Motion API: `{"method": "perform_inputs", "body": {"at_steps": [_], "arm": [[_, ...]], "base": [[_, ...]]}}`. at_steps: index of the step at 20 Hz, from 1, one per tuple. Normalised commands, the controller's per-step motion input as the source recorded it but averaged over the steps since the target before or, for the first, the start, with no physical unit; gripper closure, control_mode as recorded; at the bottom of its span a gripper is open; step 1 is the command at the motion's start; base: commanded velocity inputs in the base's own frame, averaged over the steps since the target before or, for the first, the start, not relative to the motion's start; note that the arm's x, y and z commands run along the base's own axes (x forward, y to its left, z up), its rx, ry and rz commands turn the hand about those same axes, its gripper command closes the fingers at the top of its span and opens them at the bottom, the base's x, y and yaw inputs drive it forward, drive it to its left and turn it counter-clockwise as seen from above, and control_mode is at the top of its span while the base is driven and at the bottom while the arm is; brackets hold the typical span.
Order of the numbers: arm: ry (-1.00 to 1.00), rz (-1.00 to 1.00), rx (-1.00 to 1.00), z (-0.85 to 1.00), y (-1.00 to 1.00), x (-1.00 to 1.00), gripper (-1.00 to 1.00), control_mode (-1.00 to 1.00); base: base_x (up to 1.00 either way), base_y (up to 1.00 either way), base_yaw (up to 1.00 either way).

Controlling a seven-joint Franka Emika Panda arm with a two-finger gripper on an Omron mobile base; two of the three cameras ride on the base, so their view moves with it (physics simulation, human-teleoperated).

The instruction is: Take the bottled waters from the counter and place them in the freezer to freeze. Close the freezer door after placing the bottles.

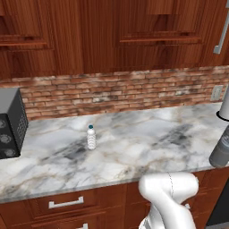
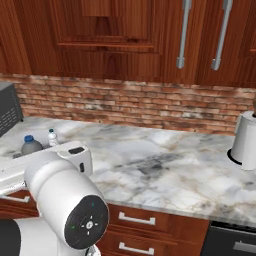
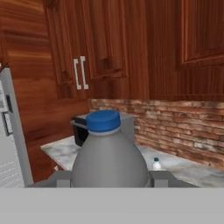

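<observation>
In the hand view my gripper (image 3: 109, 180) is shut on the darker grey bottled water (image 3: 109, 153), whose blue cap stands upright between the fingers (image 3: 159, 178). That bottle (image 2: 31, 145) also peeks out past my arm at the left of the right base view. The clear-whitish bottled water (image 1: 91, 137) stands upright on the marble counter (image 1: 147, 143), apart from the gripper. It shows again behind my arm (image 2: 52, 137) and small beside the held bottle (image 3: 156, 164). A tall grey fridge panel (image 3: 12, 144) is at the hand view's left edge; the freezer's inside is hidden.
A black-fronted toaster oven (image 1: 10, 127) sits at the counter's left end. A white cylindrical object (image 2: 246, 141) stands at the right end by the brick backsplash (image 1: 116, 94). Wood wall cabinets hang above, and drawers with silver handles (image 1: 66, 204) run below.
</observation>
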Motion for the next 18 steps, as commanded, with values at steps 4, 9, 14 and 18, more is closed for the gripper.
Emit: {"method": "perform_inputs", "body": {"at_steps": [4,9,14,18], "arm": [[0.00,0.00,0.00,0.00,0.00,0.00,1.00,1.00],[0.00,0.00,0.00,0.00,0.00,0.00,1.00,1.00],[0.00,0.00,0.00,0.00,0.00,0.00,1.00,1.00],[0.00,0.00,0.00,0.00,0.00,0.00,1.00,1.00]], "base": [[-0.74,0.68,0.25],[-0.95,0.85,0.49],[-0.31,0.98,0.70],[0.00,0.92,0.72]]}}
